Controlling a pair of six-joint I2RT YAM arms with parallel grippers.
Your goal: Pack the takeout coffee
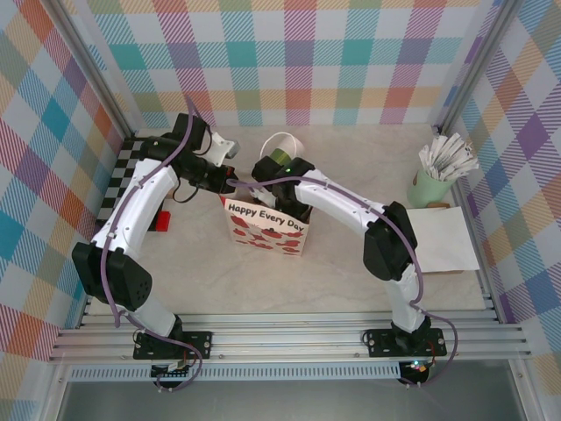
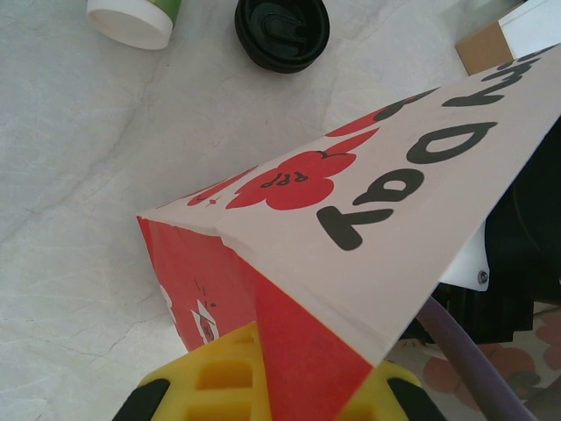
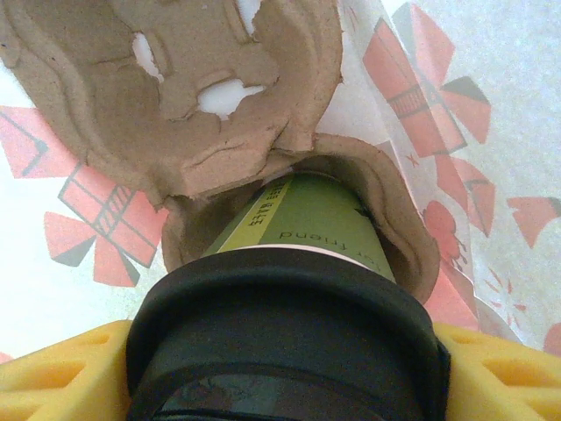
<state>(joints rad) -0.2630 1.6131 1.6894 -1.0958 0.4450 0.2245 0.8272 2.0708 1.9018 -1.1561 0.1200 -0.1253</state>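
The takeout coffee [image 3: 307, 219], a green paper cup with a black lid, sits low inside the paper gift bag [image 1: 266, 228]. Its base rests in a pocket of a brown pulp cup carrier [image 3: 175, 88]. My right gripper [image 3: 285, 368] is shut on the coffee, with a yellow finger [image 3: 61, 373] on each side of the lid. In the top view the right gripper [image 1: 273, 186] reaches down into the bag's mouth. My left gripper [image 2: 289, 386] is shut on the bag's [image 2: 394, 202] upper edge, at the left rim [image 1: 226, 184] in the top view.
Behind the bag stand a stack of white-rimmed green cups [image 1: 282, 149] and a loose black lid [image 2: 282, 31]. A green cup of paper-wrapped sticks [image 1: 436, 175] and a white sheet [image 1: 443, 239] are at the right. A red block [image 1: 162, 219] lies by the checkered mat [image 1: 123, 171].
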